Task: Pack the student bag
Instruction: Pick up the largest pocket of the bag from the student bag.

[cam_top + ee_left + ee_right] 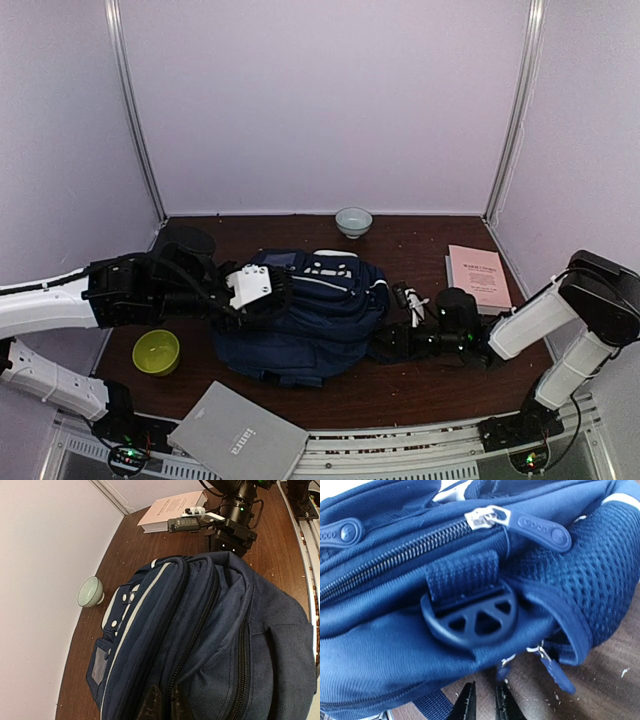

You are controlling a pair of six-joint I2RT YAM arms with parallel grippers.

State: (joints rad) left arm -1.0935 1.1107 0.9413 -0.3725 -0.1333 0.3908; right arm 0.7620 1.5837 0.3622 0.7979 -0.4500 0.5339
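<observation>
Student bag [300, 315] between left pincer [275, 292], right pincer [385, 345].

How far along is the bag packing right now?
Early. Nothing visibly packed: the pink book, grey notebook, white bowl and green bowl lie outside the student bag. In hand: the left gripper is at its zippered top, the right gripper nearly shut by its side buckle. Opening and loading remain.
</observation>
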